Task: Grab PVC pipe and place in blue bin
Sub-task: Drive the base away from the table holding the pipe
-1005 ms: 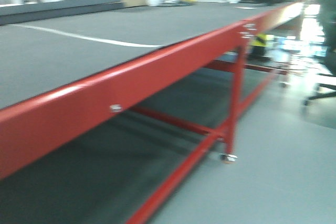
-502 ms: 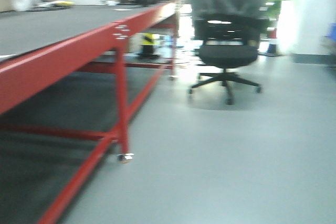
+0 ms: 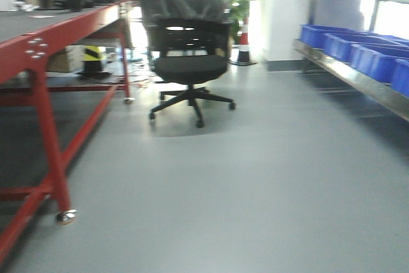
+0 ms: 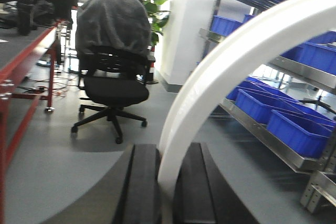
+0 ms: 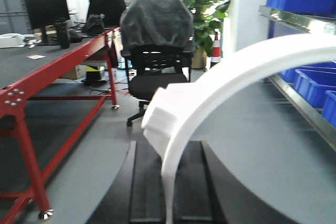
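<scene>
Left of the blue plastic bins (image 3: 339, 38) on the steel shelf (image 3: 358, 83), my left gripper (image 4: 167, 187) and right gripper (image 5: 168, 184) each clamp white curved PVC pipe (image 5: 247, 69). I'm mid-carry; next I'd place the pipe in a bin, then release.

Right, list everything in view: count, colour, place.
PVC pipe: one per wrist view, white, clamped in that hand; same piece or not, cannot tell.
Office chair: one, black, grey cover over its back, on the floor beside the table.
Table: one, red frame, dark top, left.
Blue bins: several, on the shelving, right.
Shelving: one, metal, right.
Traffic cone: one, orange and white, behind the chair.
Plant: one, green, behind the chair.
Left hand: black fingers, shut on the pipe.
Right hand: black fingers, shut on the pipe.
</scene>
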Controlling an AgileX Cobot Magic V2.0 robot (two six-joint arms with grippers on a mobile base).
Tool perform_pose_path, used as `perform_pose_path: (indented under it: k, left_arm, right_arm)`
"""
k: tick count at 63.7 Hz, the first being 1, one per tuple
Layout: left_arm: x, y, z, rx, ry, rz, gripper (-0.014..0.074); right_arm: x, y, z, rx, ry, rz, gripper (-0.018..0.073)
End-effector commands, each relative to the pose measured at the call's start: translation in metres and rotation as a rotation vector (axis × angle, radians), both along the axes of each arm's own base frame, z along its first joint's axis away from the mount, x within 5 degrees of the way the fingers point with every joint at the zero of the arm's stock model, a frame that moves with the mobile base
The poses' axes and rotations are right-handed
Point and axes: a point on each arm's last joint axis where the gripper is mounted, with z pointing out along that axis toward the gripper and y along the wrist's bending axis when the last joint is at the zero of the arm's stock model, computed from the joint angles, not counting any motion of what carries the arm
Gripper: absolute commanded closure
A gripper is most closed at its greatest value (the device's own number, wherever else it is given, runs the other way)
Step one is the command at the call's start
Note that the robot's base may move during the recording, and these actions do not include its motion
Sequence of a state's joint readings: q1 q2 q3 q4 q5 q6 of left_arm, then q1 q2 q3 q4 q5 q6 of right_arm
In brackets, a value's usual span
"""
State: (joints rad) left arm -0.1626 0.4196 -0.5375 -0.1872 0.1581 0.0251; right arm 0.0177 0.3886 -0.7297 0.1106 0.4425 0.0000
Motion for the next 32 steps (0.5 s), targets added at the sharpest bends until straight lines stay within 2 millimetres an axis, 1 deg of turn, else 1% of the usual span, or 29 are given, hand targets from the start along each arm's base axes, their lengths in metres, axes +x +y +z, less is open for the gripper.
perform_pose_path:
  k: [1,32]
  left_arm:
    - [-0.0012,0.0006,0.0034,-0.013,-0.029,0.004,0.0708]
    - [-0.0012,0.0006,0.0034,-0.013,-0.029,0.004,0.0708]
  right_arm:
    - [-0.0011,-0.0003,0.0031,-0.010,-0.035,-0.003,0.0727]
    - [-0.0011,-0.0003,0.0031,-0.010,-0.035,-0.003,0.0727]
